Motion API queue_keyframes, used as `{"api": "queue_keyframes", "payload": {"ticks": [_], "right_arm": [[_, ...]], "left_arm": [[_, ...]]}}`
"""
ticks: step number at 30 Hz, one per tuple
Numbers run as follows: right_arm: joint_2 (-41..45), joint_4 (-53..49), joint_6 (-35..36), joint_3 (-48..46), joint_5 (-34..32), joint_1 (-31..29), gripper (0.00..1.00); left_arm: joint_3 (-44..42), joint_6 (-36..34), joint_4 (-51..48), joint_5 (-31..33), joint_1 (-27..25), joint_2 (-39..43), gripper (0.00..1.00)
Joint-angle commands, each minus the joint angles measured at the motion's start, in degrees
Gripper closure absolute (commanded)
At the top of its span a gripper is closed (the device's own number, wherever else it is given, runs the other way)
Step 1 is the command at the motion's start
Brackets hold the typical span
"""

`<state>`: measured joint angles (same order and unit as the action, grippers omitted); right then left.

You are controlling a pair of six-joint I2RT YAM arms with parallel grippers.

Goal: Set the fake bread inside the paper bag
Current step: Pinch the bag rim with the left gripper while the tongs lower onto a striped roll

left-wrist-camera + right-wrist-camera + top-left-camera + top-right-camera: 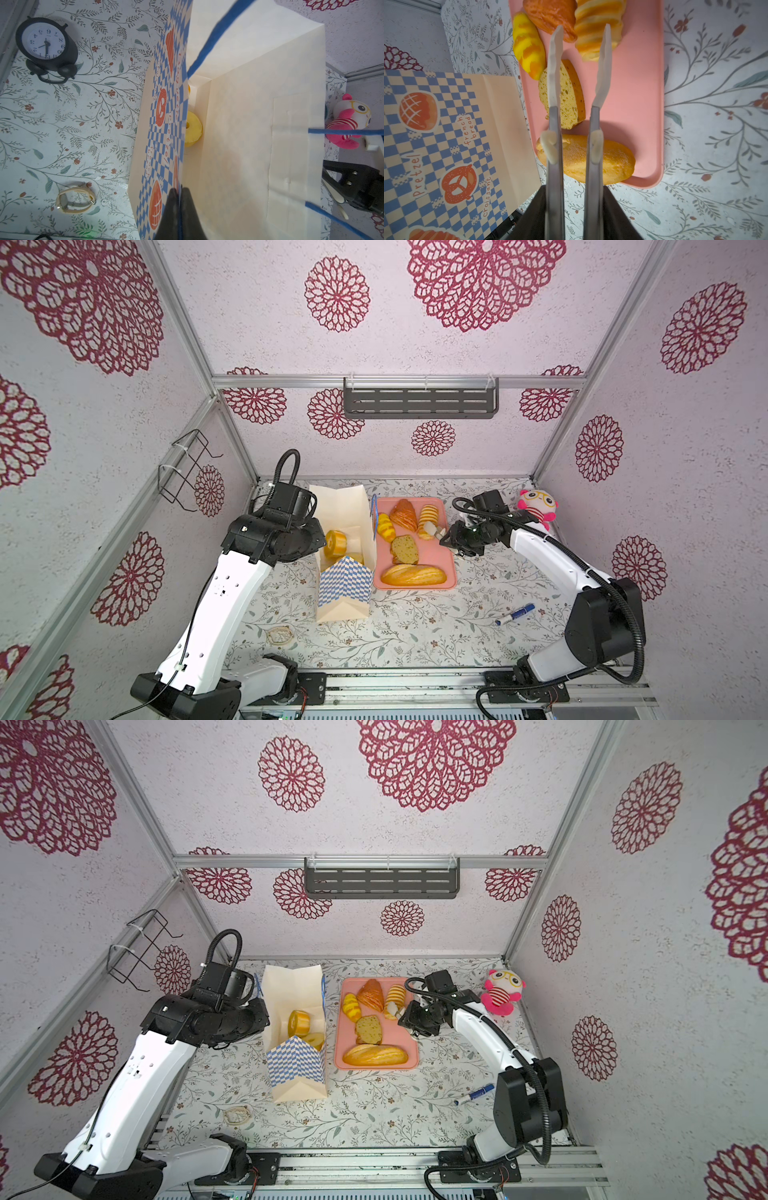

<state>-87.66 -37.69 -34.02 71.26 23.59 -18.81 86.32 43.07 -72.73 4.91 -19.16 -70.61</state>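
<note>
From where I stand, the biggest thing is the table covered with a cloth of grey leaves and small flowers. The white and black left arm and right arm lean over it from the near edge. In both top views the tall cream-white paper bag with a blue-and-white checkered band stands upright and open, left of the middle. The left gripper is closed on the rim of the paper bag, with its dark fingers pressed together over the checkered wall. Just beside the bag, on its right, lies the flat pink tray. The fake bread is in two places. On the tray are the glossy golden long loaf at the near end, the speckled slice behind it, and then the brown croissant, the yellow croissant and the striped roll at the far end. Inside the bag I see a yellow ring donut, and part of one more yellow piece that I cannot name. The right gripper hangs over the tray with its long white-tipped fingers parted and nothing between them. A pink and white plush toy sits at the far right, a blue marker lies near the right arm, and a beige wristwatch lies at the near left. The left wrist view also shows a small black alarm clock.
</note>
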Motion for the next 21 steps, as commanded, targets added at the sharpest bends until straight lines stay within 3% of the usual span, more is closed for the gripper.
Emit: {"api": "queue_keyframes", "payload": {"ticks": [1,21], "right_arm": [[-0.8,-2.0,3.2,3.2,-1.9,0.8,0.57],[-12.8,-3.5,7.3,10.1,-3.2,1.1,0.51]], "left_arm": [[1.2,-0.1,2.4,1.6,-0.3,0.3,1.00],[1.7,0.4,2.5,2.0,-0.3,0.1,1.00]]}}
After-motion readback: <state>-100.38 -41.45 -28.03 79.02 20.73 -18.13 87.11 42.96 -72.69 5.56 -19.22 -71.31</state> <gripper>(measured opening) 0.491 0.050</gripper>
